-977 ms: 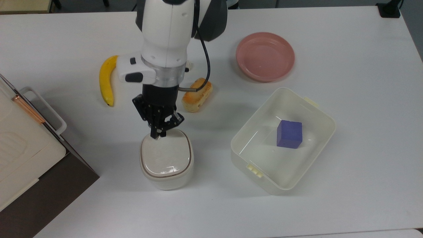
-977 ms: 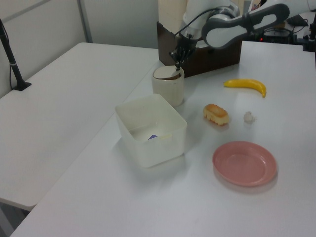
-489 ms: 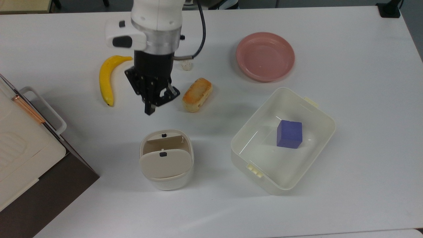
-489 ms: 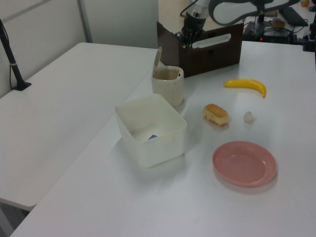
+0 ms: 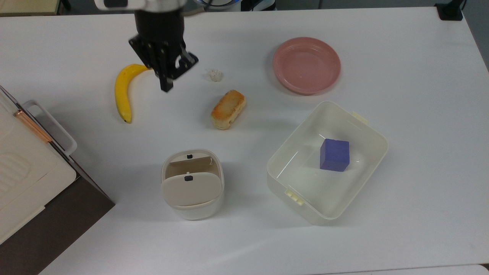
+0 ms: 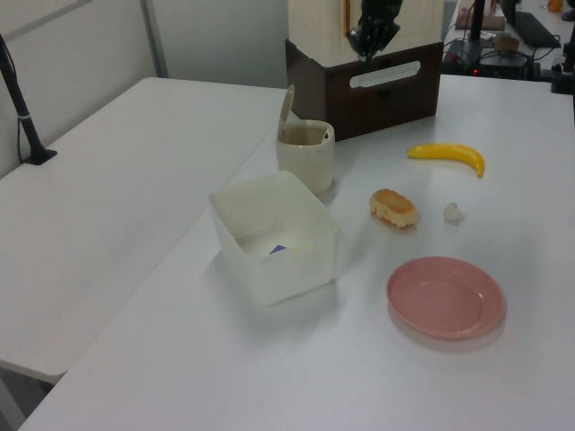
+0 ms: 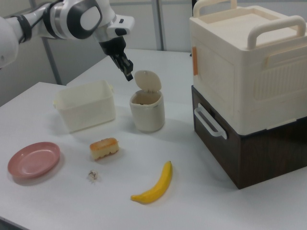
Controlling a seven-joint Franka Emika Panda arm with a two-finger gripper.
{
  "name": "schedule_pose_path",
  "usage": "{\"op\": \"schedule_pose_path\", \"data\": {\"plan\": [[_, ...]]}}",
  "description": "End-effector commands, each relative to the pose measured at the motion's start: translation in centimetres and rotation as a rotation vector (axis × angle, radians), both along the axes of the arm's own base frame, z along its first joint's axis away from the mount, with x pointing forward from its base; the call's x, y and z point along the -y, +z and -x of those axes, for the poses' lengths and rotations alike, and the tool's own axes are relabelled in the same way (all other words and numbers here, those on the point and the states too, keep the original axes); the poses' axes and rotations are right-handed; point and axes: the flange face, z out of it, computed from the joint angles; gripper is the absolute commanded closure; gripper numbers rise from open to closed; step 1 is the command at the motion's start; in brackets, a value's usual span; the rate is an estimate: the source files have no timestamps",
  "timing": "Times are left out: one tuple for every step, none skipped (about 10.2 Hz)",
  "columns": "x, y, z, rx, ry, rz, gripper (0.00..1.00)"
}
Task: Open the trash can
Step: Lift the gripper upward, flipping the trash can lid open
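The trash can (image 5: 193,208) is a small cream bin standing near the table's front in the top view. Its beige lid (image 5: 191,189) is tipped up on its hinge, showing the empty inside (image 5: 190,164) and a small black button on the rim. In the left view the trash can (image 6: 305,160) has its lid upright, and the right view shows the same on the trash can (image 7: 147,114). My gripper (image 5: 166,87) hangs high above the table beside the banana, well clear of the bin, fingers together and holding nothing. The gripper (image 7: 128,74) sits above and left of the lid in the right view.
A banana (image 5: 123,93), a bread roll (image 5: 228,109), a small white crumpled bit (image 5: 215,75) and a pink plate (image 5: 306,65) lie behind the bin. A cream tub (image 5: 366,130) holds a purple block (image 5: 334,154). A white and brown appliance (image 5: 23,172) stands at the top view's left.
The gripper lifted off the bin's back edge and drew away toward the top view's top. The lid, flat a second ago, sprang up and stays open.
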Motion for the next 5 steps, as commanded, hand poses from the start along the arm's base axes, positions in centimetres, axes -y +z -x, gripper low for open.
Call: {"op": "schedule_pose_path", "data": {"plan": [[1.3, 2.8, 3.4, -0.055, 0.088, -0.036, 1.00], [2.3, 3.3, 4.4, -0.083, 0.125, -0.058, 1.00], [2.6, 3.3, 5.1, -0.127, 0.168, -0.069, 1.00], [2.9, 4.0, 6.1, -0.145, 0.199, -0.069, 1.00], [3.6, 5.0, 7.1, -0.151, 0.213, -0.068, 1.00]]}}
